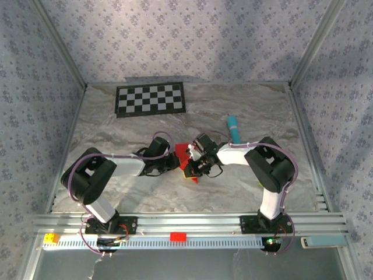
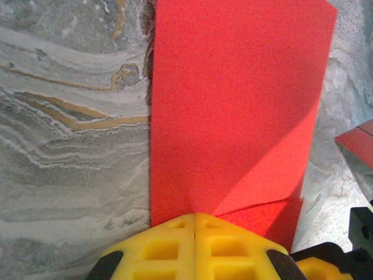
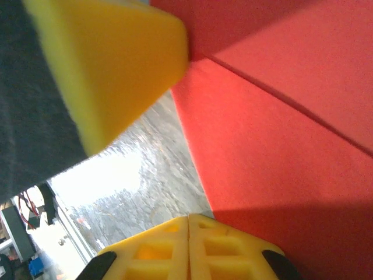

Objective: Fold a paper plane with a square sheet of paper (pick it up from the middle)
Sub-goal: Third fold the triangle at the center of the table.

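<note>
- At the middle of the desk [image 1: 116, 128], I see both arms meeting over the square sheet of paper [image 1: 182, 151].
- Left jaws are clenched on the sheet's left edge. From that wrist it stretches away over the marble as a long red strip, one corner flap creased over.
- Right jaws are just starting to open at the paper's edge, with folded layers beside them.
- Far back lies the checkerboard [image 1: 151, 100], and the teal stick [image 1: 233, 128] sits apart from the paper.
</note>
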Motion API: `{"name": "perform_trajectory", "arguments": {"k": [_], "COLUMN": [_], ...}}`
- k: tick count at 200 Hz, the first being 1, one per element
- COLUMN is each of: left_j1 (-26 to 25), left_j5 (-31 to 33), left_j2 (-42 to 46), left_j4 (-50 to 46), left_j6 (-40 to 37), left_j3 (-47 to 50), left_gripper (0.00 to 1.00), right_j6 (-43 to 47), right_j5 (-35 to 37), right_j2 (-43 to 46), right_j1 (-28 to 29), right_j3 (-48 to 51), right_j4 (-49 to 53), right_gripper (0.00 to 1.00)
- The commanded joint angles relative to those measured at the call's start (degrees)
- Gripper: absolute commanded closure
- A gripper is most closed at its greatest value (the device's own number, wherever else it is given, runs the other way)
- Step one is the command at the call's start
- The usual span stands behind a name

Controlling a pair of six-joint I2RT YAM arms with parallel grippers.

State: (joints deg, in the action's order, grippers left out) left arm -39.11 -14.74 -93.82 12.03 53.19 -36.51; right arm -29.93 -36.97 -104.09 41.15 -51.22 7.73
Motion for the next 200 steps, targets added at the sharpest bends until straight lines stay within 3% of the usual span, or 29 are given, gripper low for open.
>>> {"name": "perform_trajectory", "arguments": {"k": [1, 54, 91, 114, 146, 200], "left_j1": [0.14, 0.22, -0.09, -0.85, -3.70, -7.69], "left_j5": [2.93, 2.79, 2.17, 3.29, 7.11, 13.12], "left_j2": [-2.41, -2.69, -2.10, -0.66, 2.40, 8.21], "left_j4": [-7.61, -7.11, -6.24, -5.75, -3.96, -4.08], "left_j6": [-0.80, -0.51, 1.10, 3.81, 10.22, 13.62], "left_j3": [0.83, 1.74, 2.14, 2.79, 4.59, 4.62], "left_gripper": [1.00, 1.00, 1.00, 1.00, 1.00, 0.96], "right_j6": [1.08, 0.14, 1.12, 1.59, 1.77, -2.82], "right_j5": [-0.21, -2.33, -2.58, 2.58, 14.30, 22.65], "right_j2": [1.96, 8.70, 14.33, 18.39, 19.41, 21.17], "right_j1": [-0.41, -2.25, -4.06, -4.49, -4.46, -2.60], "right_j3": [4.45, 14.71, 14.87, 12.64, 8.79, 9.03], "right_j4": [1.76, -3.07, -0.75, 2.70, 8.42, 6.35], "right_gripper": [0.91, 0.89, 0.88, 0.86, 0.76, 0.68]}}
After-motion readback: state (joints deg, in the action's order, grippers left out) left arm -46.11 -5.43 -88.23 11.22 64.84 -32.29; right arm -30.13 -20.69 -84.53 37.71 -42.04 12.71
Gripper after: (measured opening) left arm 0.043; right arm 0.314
